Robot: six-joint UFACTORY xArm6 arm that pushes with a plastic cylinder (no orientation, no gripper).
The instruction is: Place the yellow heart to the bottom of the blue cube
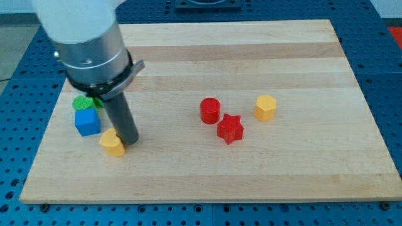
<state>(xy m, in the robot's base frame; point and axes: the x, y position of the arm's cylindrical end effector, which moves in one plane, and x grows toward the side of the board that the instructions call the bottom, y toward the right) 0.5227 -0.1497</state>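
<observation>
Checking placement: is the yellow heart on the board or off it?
On. The yellow heart lies flat on the wooden board, below-right of the blue cube, with my tip against its right side.

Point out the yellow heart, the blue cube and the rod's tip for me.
yellow heart block (112, 144): camera view, its top face.
blue cube block (87, 122): camera view, its top face.
my tip (130, 141): camera view, the rod's lower end, against the heart's right side.
</observation>
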